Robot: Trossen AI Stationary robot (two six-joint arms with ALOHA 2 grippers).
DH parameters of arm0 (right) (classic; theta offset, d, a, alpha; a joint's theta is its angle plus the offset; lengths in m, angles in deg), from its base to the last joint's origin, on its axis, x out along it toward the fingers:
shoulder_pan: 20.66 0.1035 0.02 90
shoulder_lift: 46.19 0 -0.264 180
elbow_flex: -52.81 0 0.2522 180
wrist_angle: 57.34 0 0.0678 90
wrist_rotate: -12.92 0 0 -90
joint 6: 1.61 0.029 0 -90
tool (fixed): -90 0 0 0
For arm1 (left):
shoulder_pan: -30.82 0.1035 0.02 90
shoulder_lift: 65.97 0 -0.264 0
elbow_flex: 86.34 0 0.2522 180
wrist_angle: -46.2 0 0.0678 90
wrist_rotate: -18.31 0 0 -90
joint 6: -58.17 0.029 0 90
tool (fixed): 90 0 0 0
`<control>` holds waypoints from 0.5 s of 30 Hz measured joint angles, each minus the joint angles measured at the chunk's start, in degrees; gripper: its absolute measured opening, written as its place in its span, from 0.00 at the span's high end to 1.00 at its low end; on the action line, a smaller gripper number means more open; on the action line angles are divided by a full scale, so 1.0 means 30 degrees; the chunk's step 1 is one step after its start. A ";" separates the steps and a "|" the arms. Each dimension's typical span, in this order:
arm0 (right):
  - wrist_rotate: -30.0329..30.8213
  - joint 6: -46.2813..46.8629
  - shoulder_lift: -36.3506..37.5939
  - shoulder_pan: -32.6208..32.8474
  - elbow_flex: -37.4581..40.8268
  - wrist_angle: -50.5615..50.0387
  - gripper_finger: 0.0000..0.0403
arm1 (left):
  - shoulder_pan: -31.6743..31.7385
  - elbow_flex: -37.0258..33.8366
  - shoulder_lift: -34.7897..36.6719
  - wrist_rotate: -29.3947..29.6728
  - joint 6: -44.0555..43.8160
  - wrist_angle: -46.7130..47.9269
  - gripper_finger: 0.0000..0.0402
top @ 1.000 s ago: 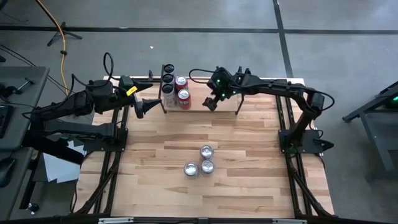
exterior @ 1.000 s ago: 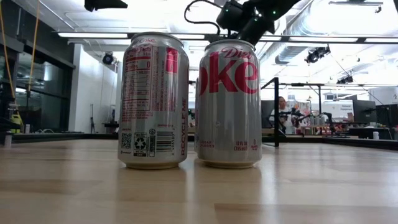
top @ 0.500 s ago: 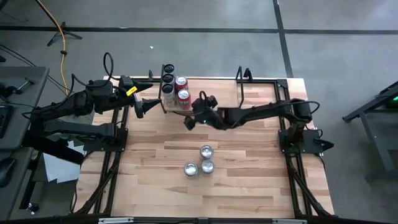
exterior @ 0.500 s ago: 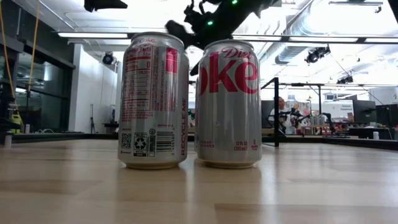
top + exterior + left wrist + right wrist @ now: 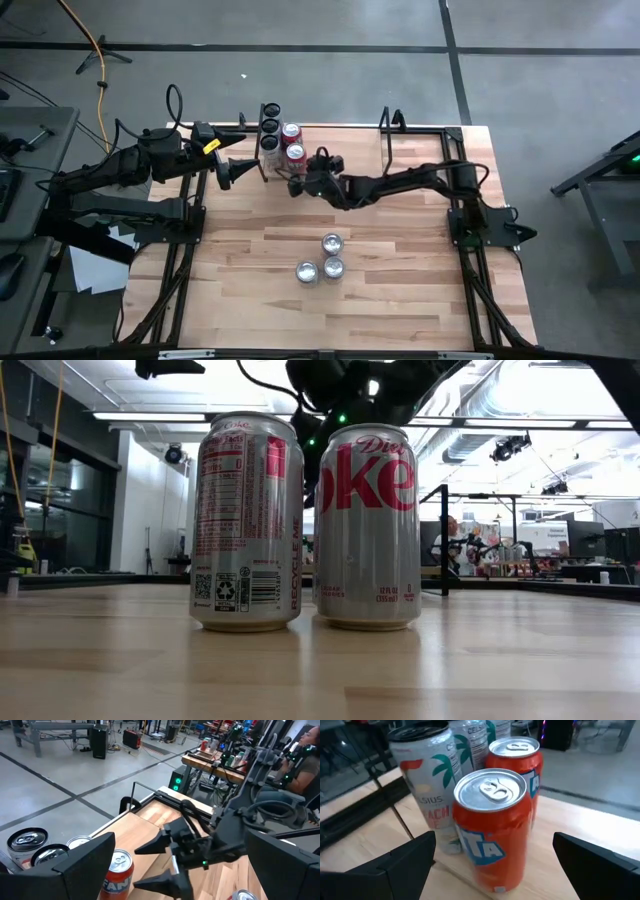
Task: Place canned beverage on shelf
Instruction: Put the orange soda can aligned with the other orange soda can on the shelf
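Shelf (image 5: 340, 150) occupies the upper centre of the tabletop (image 5: 400, 290). Five cans (image 5: 281, 143) stand clustered on its left end. Three cans (image 5: 322, 258) stand grouped on the tabletop at lower centre, well apart from the shelf.

Orange cans (image 5: 492, 827), white palm-printed cans (image 5: 427, 785), silver red-lettered cans (image 5: 365, 525).

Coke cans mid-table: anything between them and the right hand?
Nothing visible. The open right hand sits by the orange cans at the shelf; only bare table separates it from the three Coke cans.
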 joint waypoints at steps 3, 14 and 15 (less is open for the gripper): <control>-0.0966 0.0445 -0.0177 -0.0297 0.0000 0.0634 0.03 | 0.0000 0.0000 0.0000 0.0000 0.0000 0.0000 0.00; -0.1714 -0.0931 -0.0209 -0.0914 0.0000 0.2127 0.03 | 0.0000 0.0000 0.0000 0.0016 0.0000 -0.0007 0.00; -0.1735 -0.0955 -0.0209 -0.0981 0.0000 0.2127 0.03 | 0.0000 0.0000 0.0000 0.0051 0.0000 -0.0007 0.00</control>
